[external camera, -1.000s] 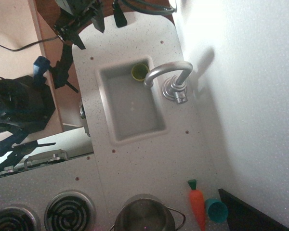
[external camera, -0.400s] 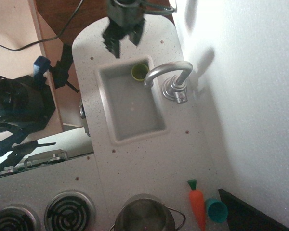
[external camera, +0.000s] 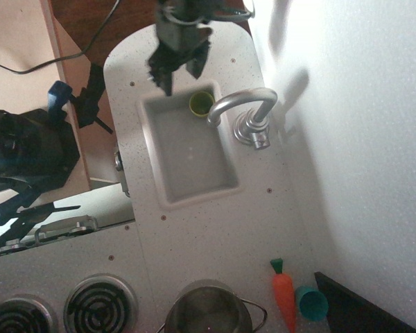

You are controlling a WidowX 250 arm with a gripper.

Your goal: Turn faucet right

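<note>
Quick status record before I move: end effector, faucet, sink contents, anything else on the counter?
end effector: open, empty, above the sink's far edge, apart from the faucet
faucet: untouched, spout over the sink
sink: holds a green cup under the spout
counter: carrot beside a teal cup
stove: pot near a burner

1. The desk point(external camera: 215, 229) was a pale speckled toy-kitchen counter with a rectangular sink point(external camera: 188, 149) sunk into it.
2. The faucet point(external camera: 246, 114) stood on the desk just beside the sink, spout curving over the basin.
3. A toy carrot point(external camera: 284, 295) lay touching a teal cup point(external camera: 311, 303).
4. A steel pot point(external camera: 208, 312) sat near two burner coils point(external camera: 99, 304).
</note>
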